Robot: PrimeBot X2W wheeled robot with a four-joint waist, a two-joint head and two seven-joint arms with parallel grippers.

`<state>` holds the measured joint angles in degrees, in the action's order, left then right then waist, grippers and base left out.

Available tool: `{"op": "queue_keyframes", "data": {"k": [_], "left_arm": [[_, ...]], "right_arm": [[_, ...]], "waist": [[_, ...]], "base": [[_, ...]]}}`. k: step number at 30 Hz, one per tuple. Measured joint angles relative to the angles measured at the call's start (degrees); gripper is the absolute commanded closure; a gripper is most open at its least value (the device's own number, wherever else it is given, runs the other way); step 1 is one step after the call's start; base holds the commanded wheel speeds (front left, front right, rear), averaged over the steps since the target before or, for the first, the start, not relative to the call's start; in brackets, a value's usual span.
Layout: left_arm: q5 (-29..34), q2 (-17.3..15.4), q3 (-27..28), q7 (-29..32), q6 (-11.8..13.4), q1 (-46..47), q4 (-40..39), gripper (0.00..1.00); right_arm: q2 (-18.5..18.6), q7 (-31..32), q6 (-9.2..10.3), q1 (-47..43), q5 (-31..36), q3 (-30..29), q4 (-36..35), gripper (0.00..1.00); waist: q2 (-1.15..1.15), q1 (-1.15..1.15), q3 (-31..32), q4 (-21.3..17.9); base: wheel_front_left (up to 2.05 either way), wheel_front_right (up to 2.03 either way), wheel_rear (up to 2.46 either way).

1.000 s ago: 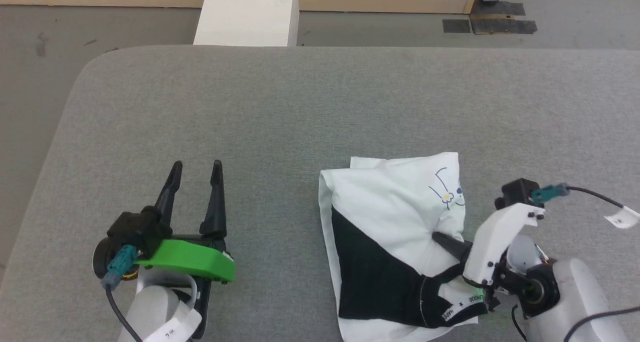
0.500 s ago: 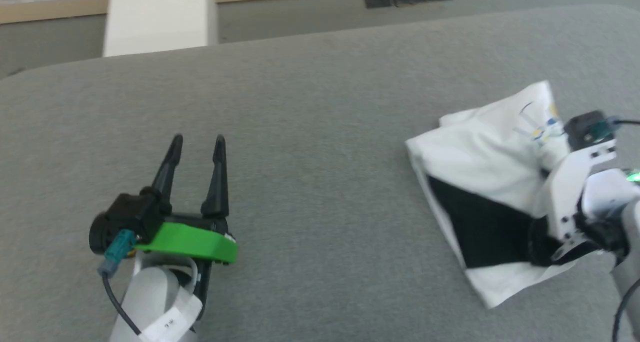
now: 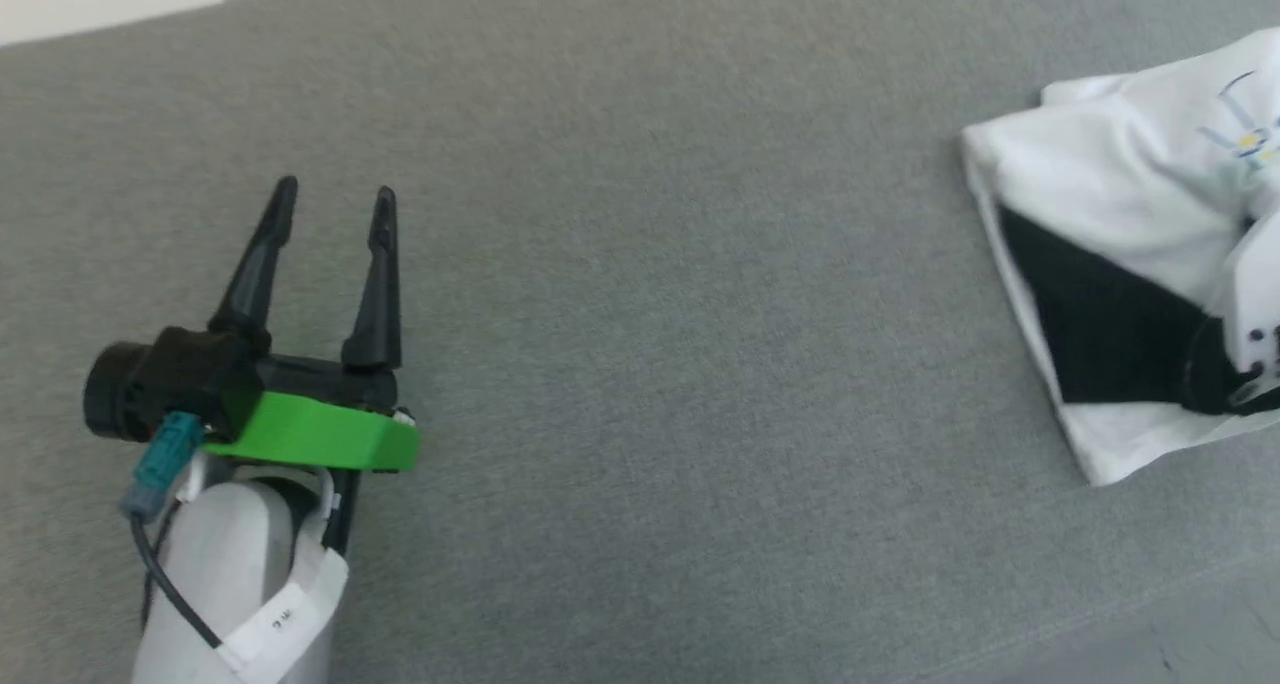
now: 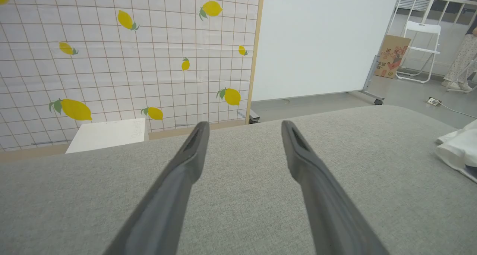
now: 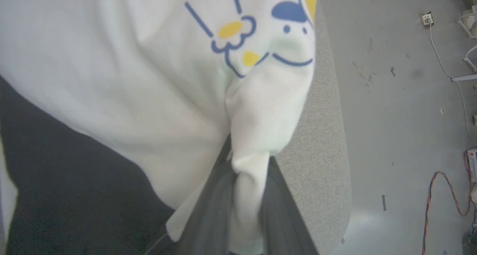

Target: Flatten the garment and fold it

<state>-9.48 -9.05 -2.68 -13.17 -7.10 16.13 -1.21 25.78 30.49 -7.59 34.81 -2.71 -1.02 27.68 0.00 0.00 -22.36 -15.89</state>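
On the grey table (image 3: 640,264) the right gripper (image 5: 248,161) is pinching a thin fold of the shirt (image 3: 1100,194) that risks slipping free, the left gripper (image 3: 335,186) idling, fingers apart.

White fold of the garment (image 5: 130,79) pinched in the right end effector (image 5: 249,156), blue-and-yellow print (image 5: 238,35) above, grey table (image 5: 320,154) at right.

Bright, even, diffuse light covers the grey fabric-covered tabletop (image 3: 640,264), and the shadow beneath the left tool (image 3: 335,190) is faint and soft. The head view is smeared, worst at the right, where the white-and-black soft shirt (image 3: 1100,184) has fuzzy edges. In the right wrist view the right tool (image 5: 246,158) and the near cloth are out of focus. The left wrist view is sharp in the distance.
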Motion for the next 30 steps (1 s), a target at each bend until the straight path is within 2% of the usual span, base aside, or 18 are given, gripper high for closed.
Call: {"op": "queue_keyframes", "data": {"k": [6, 13, 14, 15, 16, 23, 30], "left_arm": [[0.7, -1.7, 0.2, 2.4, 0.1, 0.7, -3.3, 0.0], [0.8, -2.3, 0.0, 3.5, 0.1, 0.8, -4.7, 0.0], [0.8, -2.4, 0.0, 3.5, 0.3, 0.8, -4.6, 0.0], [0.8, -2.3, -0.1, 3.4, 0.4, 0.8, -4.3, 0.0], [0.6, -2.3, -0.1, 3.4, 0.4, 0.7, -4.0, 0.0], [-0.6, -0.3, -1.4, 0.9, 0.6, 0.2, -0.1, 0.0], [-3.4, 2.1, -2.2, -0.6, 0.7, -2.0, 4.4, 0.0]], "right_arm": [[-0.3, -3.4, 0.0, 4.2, 6.3, -6.9, 4.4, 1.0], [-1.9, -5.3, -0.01, 6.9, 13.6, -14.6, 7.4, 1.0], [-2.2, -5.9, -0.01, 7.7, 15.9, -16.5, 8.1, 0.93], [-2.4, -6.1, -0.01, 7.9, 16.2, -17.0, 8.2, 0.51], [-2.6, -6.4, -0.01, 8.2, 16.4, -17.6, 8.5, 0.0], [-1.2, -10.5, -0.01, 7.7, 17.0, -18.2, 8.4, 0.0], [-1.5, -17.2, 0.0, 1.7, 8.1, -15.8, 1.4, 0.0]], "waist": [[0.0, 0.0, -4.3, -1.8], [0.0, 0.01, -7.1, -1.8], [0.0, 0.01, -6.9, -1.3], [0.0, 0.01, -6.6, -1.1], [0.0, 0.01, -6.3, -1.0], [0.0, 0.01, -2.4, 0.4], [0.0, 0.01, 3.6, 2.6]], "base": [[0.0, 0.0, 0.0], [0.0, 0.0, 0.0], [0.0, 0.0, 0.0], [0.0, 0.0, 0.0], [0.0, 0.0, 0.0], [0.0, 0.0, 0.0], [0.0, 0.0, 0.0]]}}
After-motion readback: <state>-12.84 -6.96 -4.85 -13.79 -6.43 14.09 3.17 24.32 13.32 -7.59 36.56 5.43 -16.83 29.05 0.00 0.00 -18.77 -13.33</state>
